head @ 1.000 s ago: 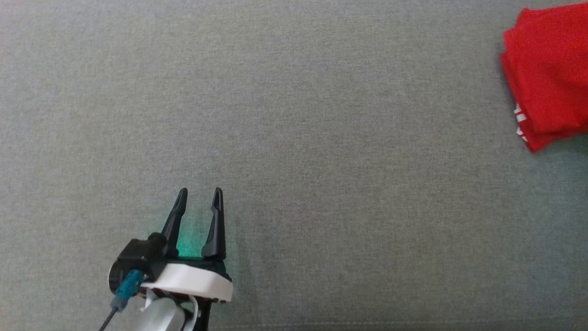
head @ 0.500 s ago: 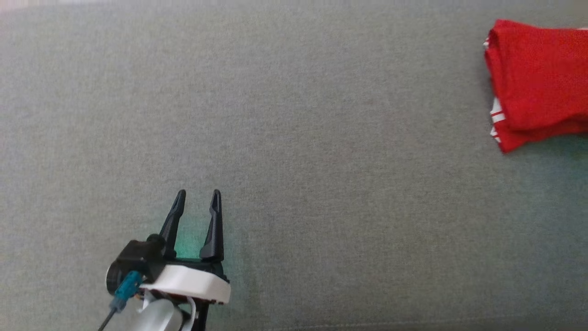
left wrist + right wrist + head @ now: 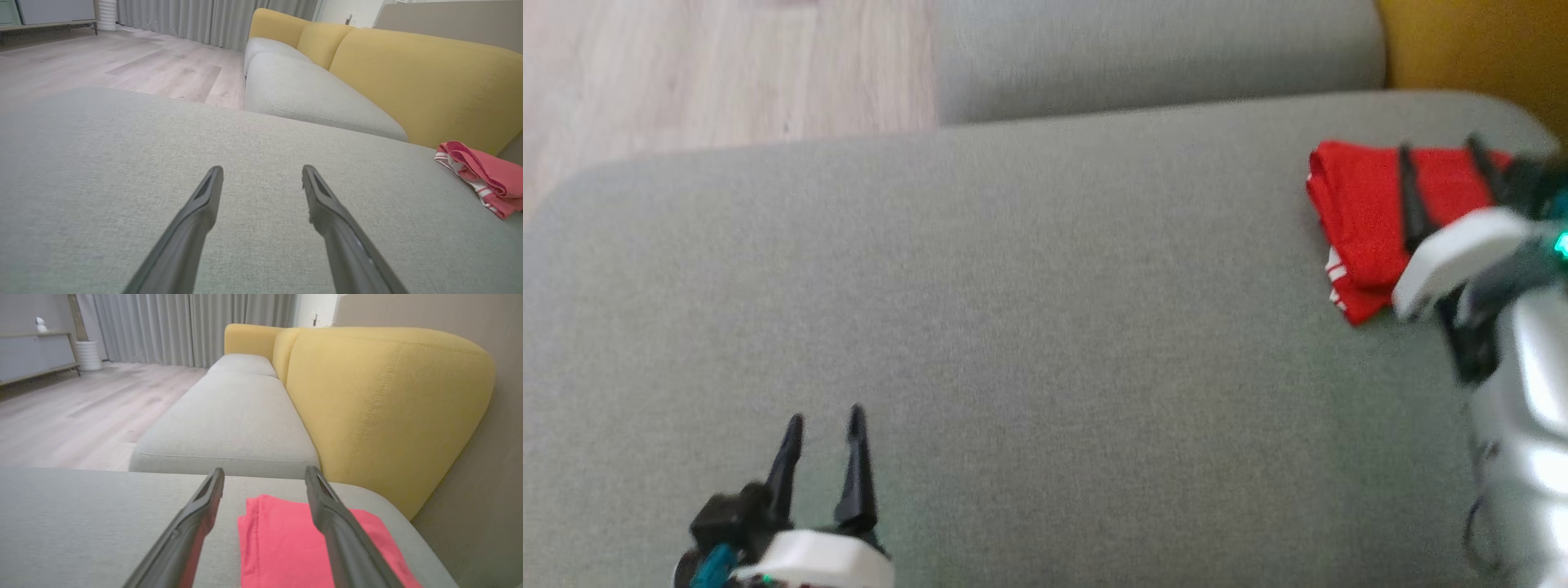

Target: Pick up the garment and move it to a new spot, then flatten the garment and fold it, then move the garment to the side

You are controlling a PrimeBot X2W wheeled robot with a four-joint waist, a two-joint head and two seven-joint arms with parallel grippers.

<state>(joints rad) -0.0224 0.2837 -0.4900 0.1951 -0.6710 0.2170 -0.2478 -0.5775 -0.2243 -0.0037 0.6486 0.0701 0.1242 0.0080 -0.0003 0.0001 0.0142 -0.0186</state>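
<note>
At upper right of the head view, folded red garment (image 3: 1356,212) on grey cushion (image 3: 1045,327), beneath right gripper (image 3: 1439,149), fingers spread and empty. At lower left, left gripper (image 3: 825,415) likewise spread. Best to lift straight up, clear of the folds.

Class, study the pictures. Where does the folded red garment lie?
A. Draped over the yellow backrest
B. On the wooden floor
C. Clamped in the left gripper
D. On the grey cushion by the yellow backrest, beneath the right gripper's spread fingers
D: the red garment lies folded on the grey cushion next to the yellow backrest, and the right gripper is open above it, gripping nothing.
</note>
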